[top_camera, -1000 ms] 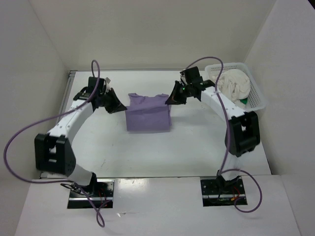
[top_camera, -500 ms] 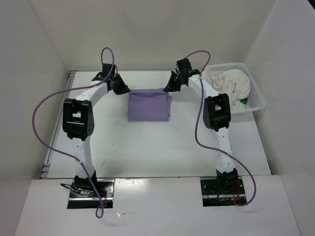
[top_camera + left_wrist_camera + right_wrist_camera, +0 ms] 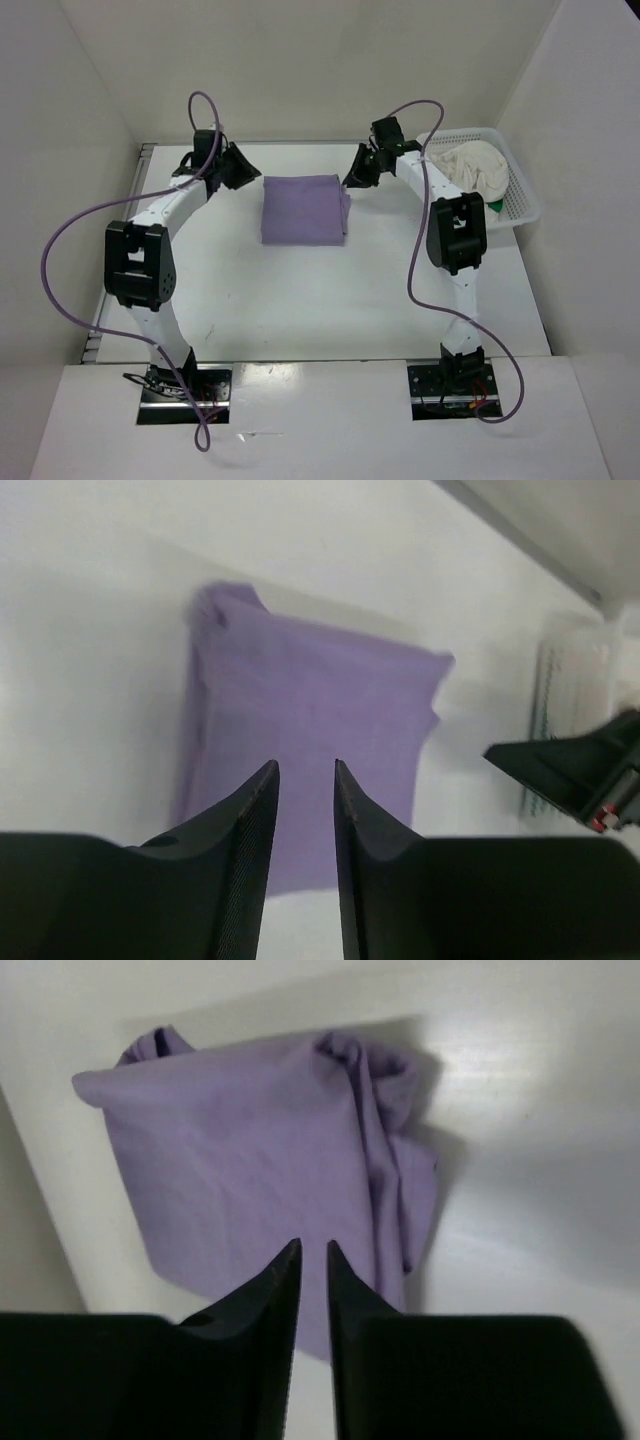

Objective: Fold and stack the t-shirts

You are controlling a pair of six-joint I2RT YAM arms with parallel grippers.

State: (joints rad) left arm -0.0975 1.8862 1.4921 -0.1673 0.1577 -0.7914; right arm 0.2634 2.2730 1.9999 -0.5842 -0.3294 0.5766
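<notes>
Top view: in the middle of the frame, the purple t-shirt (image 3: 303,209), folded into a square, flat on the table (image 3: 300,290). Just left of its upper left corner, the left gripper (image 3: 243,168); right by its upper right corner, the right gripper (image 3: 355,178). In the upper right, a white basket (image 3: 525,195) with the cream t-shirt (image 3: 475,168) and a bit of the green t-shirt (image 3: 497,207) inside.

Left wrist view: left gripper (image 3: 305,767) at the bottom, spread apart, nothing in it; purple t-shirt (image 3: 310,710) past it, in the middle.

Right wrist view: right gripper (image 3: 312,1247) at the bottom, a little apart, nothing in it; purple t-shirt (image 3: 260,1170) in the middle
</notes>
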